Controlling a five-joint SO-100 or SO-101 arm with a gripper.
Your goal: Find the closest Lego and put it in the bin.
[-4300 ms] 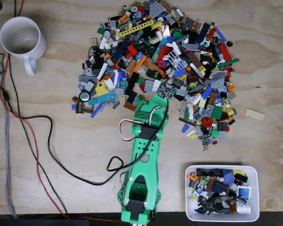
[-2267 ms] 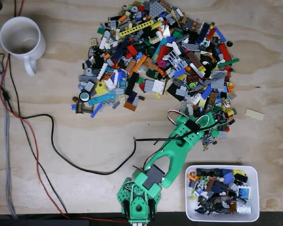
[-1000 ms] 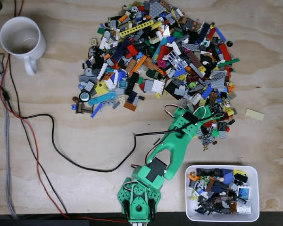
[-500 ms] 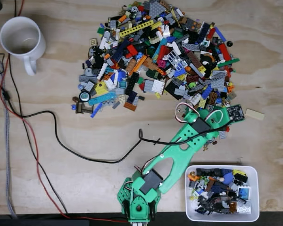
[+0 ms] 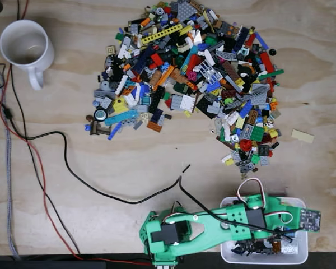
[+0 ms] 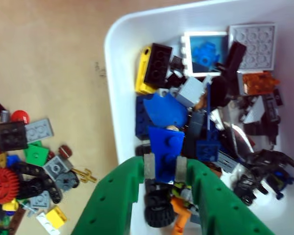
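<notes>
Since the earlier pictures the green arm has swung from the lower right edge of the brick pile down to the bottom of the fixed view, and it now lies stretched across the bin, covering most of it. In the wrist view the gripper is clenched on a blue brick, held between its two green fingers right above the bin's contents. Under the fingers sit a black wheel and an orange piece. The bin, a shallow white tray with rounded corners, is in the lower right corner of the table in the fixed view, and it already holds many pieces: a black brick on a yellow one, a blue window piece, a grey plate and dark odd parts. Just outside its left wall in the wrist view lie loose pieces on the wood, among them a red gear and a green plate. Further up the table in the fixed view spreads the big brick pile, with a lone cream piece to its right. A black cable loops across the wood, and a white mug stands in the far left corner
</notes>
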